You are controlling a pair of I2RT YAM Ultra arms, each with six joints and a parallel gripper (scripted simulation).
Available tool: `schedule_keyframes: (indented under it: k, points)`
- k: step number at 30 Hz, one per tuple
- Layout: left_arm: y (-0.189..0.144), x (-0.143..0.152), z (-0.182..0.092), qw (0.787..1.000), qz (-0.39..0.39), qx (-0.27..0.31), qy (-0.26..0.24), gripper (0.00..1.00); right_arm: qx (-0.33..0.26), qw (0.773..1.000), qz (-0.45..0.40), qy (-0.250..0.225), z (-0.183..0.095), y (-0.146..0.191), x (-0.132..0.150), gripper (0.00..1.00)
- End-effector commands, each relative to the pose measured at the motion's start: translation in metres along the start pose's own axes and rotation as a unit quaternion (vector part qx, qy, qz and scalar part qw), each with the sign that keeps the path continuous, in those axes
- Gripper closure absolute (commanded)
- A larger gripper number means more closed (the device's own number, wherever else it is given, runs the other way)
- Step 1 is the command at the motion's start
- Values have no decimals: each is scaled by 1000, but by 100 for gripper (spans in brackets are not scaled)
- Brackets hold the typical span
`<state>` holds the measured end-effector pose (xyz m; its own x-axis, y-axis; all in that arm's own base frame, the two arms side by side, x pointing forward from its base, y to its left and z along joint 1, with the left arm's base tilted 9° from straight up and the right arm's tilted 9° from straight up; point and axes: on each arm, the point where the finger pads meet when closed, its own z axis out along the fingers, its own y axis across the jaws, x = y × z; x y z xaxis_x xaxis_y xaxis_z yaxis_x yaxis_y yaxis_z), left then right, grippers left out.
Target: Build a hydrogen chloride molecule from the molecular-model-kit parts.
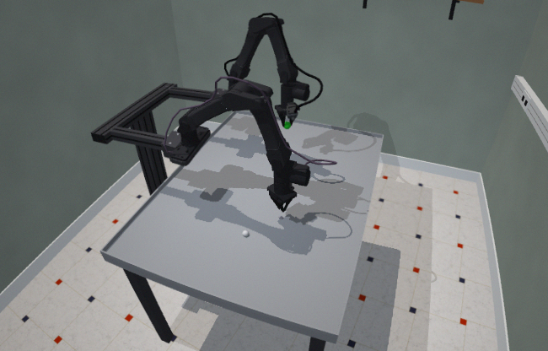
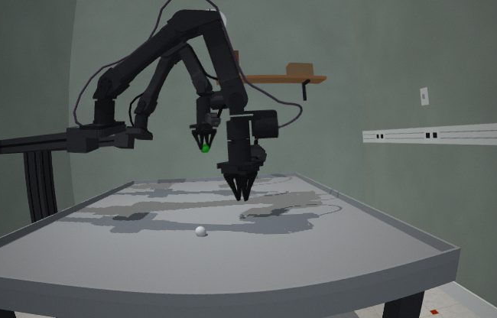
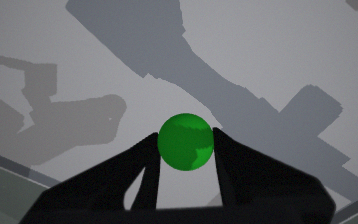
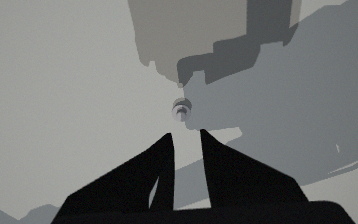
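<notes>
My left gripper (image 1: 287, 121) (image 2: 205, 146) (image 3: 185, 138) is shut on the green ball (image 1: 287, 126) (image 2: 205, 149) (image 3: 185, 150), high above the table at the far end. No hole shows on the ball. My right gripper (image 1: 282, 210) (image 2: 242, 199) (image 4: 186, 139) points down, narrowly open and empty. It hangs above the grey peg (image 1: 281, 217) (image 2: 242, 216) (image 4: 181, 111), which stands upright on the table. In the right wrist view the peg lies just beyond the fingertips. The white ball (image 1: 245, 233) (image 2: 200, 231) rests on the table nearer the top and exterior views; its hole cannot be made out.
The grey table (image 1: 233, 274) (image 2: 203, 268) has a low raised rim around its edges. Both arms are mounted on a dark frame (image 1: 132, 113) (image 2: 9, 144) along one side. Arm shadows cross the table around the peg.
</notes>
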<state>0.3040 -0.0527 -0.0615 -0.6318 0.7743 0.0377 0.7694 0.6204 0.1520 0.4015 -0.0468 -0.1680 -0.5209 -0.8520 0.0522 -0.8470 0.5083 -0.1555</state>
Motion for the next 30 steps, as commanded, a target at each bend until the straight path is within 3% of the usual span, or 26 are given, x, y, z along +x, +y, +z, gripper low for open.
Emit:
schedule_keyframes:
  k: [1,6,30]
  points:
    - [6,-17,-8,1000,-2,-8,-25,100,8,1000,-6,-11,4,-5,-10,80]
    - [6,-17,-8,1000,-2,-8,-25,100,17,1000,0,-14,7,-16,-8,80]
    - [6,-17,-8,1000,-2,-8,-25,100,15,1000,-2,-13,38,-13,-7,80]
